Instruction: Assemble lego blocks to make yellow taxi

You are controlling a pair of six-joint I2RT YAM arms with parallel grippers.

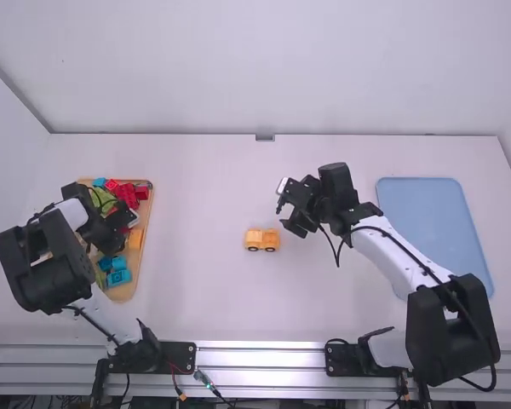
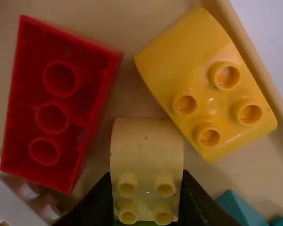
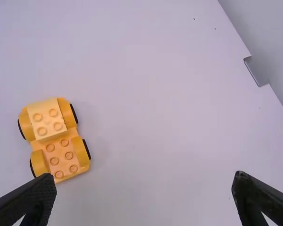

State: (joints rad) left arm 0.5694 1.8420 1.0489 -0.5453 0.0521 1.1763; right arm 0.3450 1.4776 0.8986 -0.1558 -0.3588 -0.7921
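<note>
Steadily, the left gripper (image 1: 111, 235) works inside the tray (image 1: 147, 207) at the table's left side, its fingers clamped on a pale block (image 2: 146, 146) with four studs showing. Just beside that catch, a yellow block (image 2: 205, 87) sits studs up, while a red block (image 2: 61, 106) shows its hollow underside and round tubes; part of a white block (image 2: 14, 200) shows near the red one. Blue blocks (image 1: 118, 273) fill the tray's near end. Near the middle of the table (image 1: 196, 281), the yellow car (image 1: 261, 240) stands on its wheels, a raised, studded block at one end and a lower row of studs at the other. Close by, the right gripper (image 1: 287, 213) hangs above the tabletop, its two fingers spread wide apart. At far right, a pale blue tray (image 1: 434, 221) lies flat, partly behind the right arm.
</note>
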